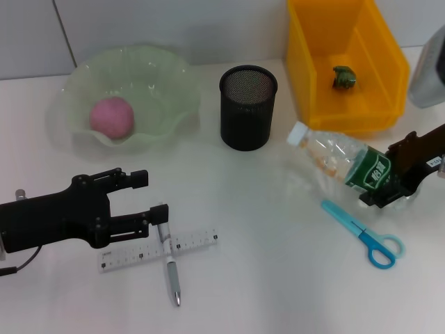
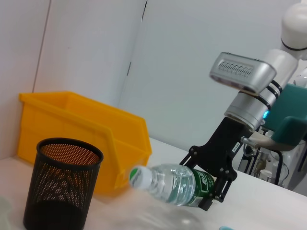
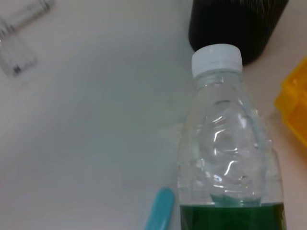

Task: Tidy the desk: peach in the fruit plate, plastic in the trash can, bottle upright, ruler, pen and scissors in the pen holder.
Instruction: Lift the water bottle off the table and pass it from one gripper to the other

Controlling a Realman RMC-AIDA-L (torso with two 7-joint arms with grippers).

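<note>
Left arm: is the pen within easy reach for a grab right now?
Probably yes. The left gripper is open well above the pen, which lies across the ruler with nothing on it. The right gripper is busy holding the bottle, well away on the other side.

peach (image 1: 111, 116) in plate (image 1: 156, 97) | bottle (image 1: 341, 158) tilted | scissors (image 1: 363, 232), ruler (image 1: 158, 249), pen (image 1: 169, 261) on desk

Both grippers, left gripper (image 1: 142, 200) and right gripper (image 2: 213, 191), are matte black; the right arm (image 2: 249, 91) is silver-grey with a blue light.
</note>
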